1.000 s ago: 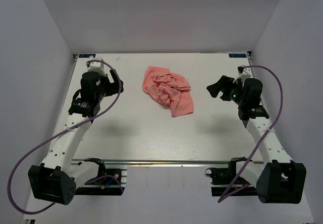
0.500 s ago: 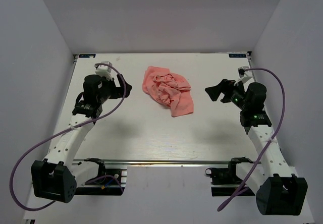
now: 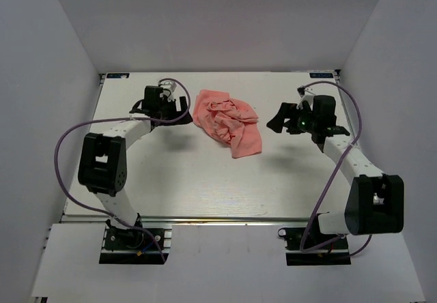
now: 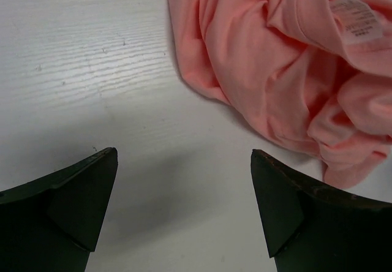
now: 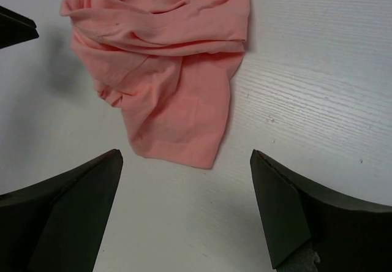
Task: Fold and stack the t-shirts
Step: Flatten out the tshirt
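On the white table (image 3: 205, 180), both arms have swung in beside the crumpled shirt (image 3: 227, 122). The left gripper (image 3: 181, 110) and right gripper (image 3: 276, 121) gape wide, empty, likely ready to grasp.

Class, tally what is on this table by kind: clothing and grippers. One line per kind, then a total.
Pink t-shirt: 1
Grippers: 2, the left gripper and the right gripper, both with jaws open
Total: 3
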